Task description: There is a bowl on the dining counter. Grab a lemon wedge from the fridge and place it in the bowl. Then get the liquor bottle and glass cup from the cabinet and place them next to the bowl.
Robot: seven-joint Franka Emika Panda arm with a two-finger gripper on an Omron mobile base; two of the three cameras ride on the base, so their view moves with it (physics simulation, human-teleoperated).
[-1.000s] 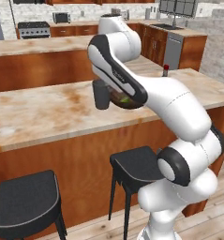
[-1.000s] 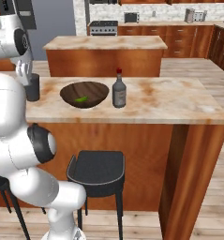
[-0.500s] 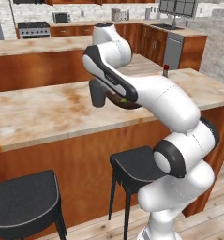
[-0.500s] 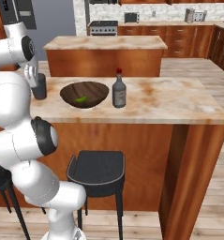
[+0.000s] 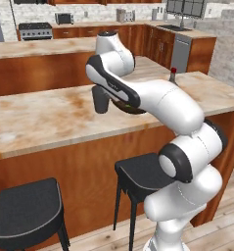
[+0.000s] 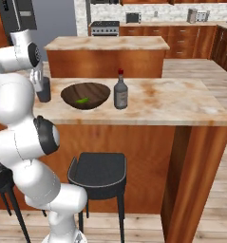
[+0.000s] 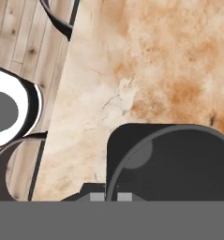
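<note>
The glass cup (image 6: 43, 89) stood low on the dining counter (image 6: 172, 102), just left of the bowl (image 6: 85, 95), having come down over the last second. The gripper (image 6: 40, 87) stayed pinched shut on its rim. A lemon wedge (image 6: 82, 100) lay in the bowl and the liquor bottle (image 6: 120, 90) stood beside it, so only the release seemed left. No writing was legible.

Bright, even rendered light with no glare; soft shadows lie under the dining counter (image 6: 148, 102) edge; all views sharp, undistorted.
</note>
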